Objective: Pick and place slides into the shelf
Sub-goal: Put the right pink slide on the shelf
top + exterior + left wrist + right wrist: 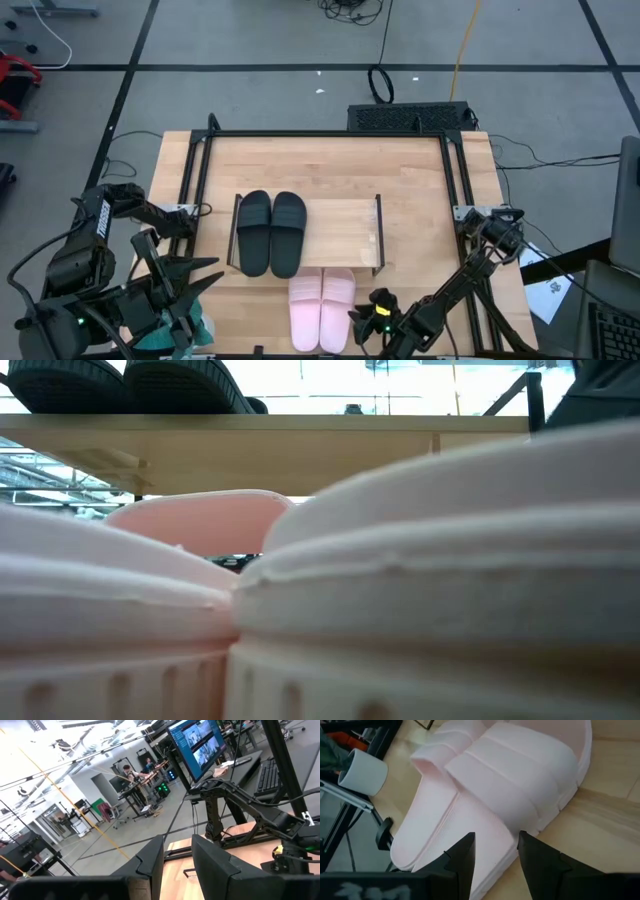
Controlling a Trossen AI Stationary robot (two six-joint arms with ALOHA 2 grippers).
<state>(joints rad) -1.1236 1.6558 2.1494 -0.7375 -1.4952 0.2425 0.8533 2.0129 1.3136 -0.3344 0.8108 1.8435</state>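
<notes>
Your right gripper (495,852) sits at the near table edge, its fingers parted with a narrow gap and pinching nothing. Just beyond its tips lie the pink slides (322,308), side by side on the tabletop, the nearer one's edge directly under the fingers. Farther on, past the pink pair, the shelf (340,222) carries the black slides (271,232) on its left half. Your left gripper (177,865) waits off to the left, raised, fingers slightly apart and empty.
</notes>
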